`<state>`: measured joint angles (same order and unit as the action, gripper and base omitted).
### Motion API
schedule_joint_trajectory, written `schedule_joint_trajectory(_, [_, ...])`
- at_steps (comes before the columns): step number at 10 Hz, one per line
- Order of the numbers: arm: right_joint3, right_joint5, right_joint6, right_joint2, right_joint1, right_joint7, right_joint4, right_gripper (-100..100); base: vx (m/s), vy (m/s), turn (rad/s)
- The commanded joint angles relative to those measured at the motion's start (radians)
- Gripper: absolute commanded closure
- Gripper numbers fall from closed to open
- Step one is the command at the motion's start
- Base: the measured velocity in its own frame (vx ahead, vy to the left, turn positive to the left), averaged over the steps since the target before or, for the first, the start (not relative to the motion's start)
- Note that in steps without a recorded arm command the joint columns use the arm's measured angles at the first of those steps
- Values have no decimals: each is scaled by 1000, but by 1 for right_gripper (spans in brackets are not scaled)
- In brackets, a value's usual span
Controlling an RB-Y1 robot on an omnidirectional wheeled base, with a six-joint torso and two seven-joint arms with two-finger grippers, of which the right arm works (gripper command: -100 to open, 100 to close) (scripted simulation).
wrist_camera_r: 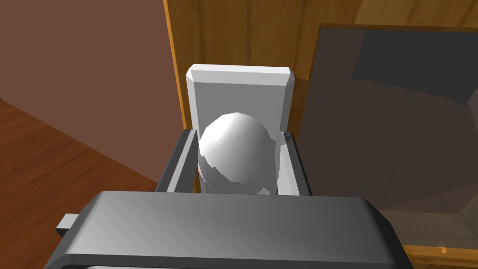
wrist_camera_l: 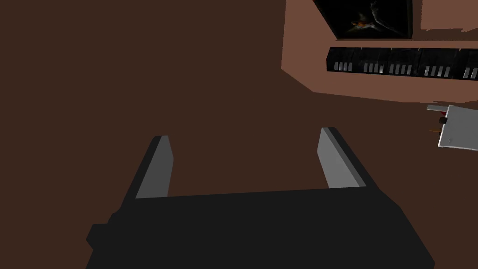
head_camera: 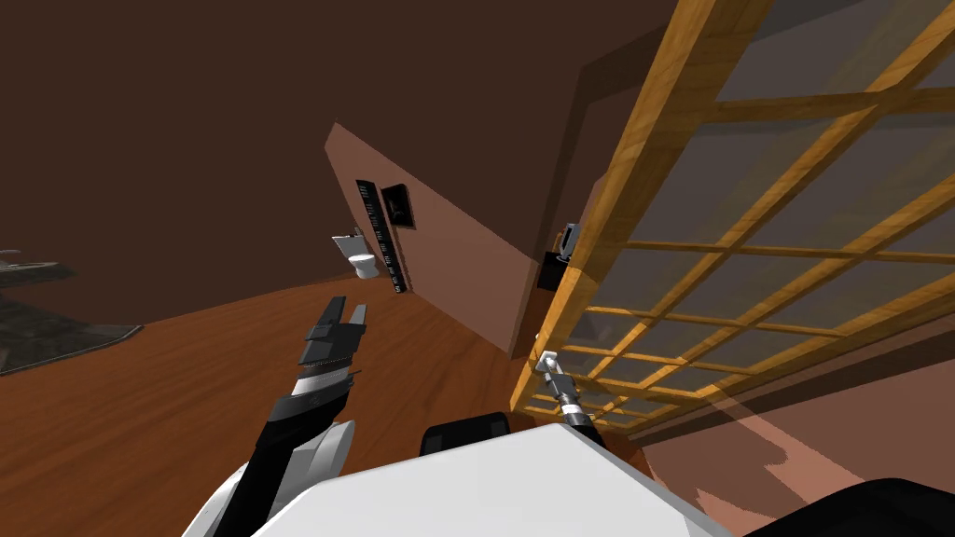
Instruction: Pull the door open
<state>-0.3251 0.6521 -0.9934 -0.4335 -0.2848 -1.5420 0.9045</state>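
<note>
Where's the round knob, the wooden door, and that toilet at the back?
knob (wrist_camera_r: 235, 156), right wrist view: middle of the white ball.
wooden door (head_camera: 648, 158), head view: its orange-brown side rail beside the glass panes.
toilet (head_camera: 364, 265), head view: the white bowl.

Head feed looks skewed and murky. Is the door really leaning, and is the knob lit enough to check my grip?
Head view: the whole picture shares the slant, so it is the camera's, not a lean of the door; lighting is dim. Right wrist view: the knob is brightly lit without glare, with the right pincer shut on its sides. Left wrist view: the left pincer is open before a dim brown wall.
</note>
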Motion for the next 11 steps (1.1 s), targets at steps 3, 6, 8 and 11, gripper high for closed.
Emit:
schedule_joint_trajectory(3, [-49,-26,-55,-37,-31,-50,-6,100,-254,-21,133])
schedule_joint_trajectory(6, [-60,-32,-63,-49,-38,-60,-5,100,-183,-12,68])
schedule_joint_trajectory(8, [-79,-43,-88,-60,-45,-81,-20,100,-205,-17,145])
schedule_joint_trajectory(11, [-103,-58,-127,-80,-51,-110,-39,100,-219,-44,128])
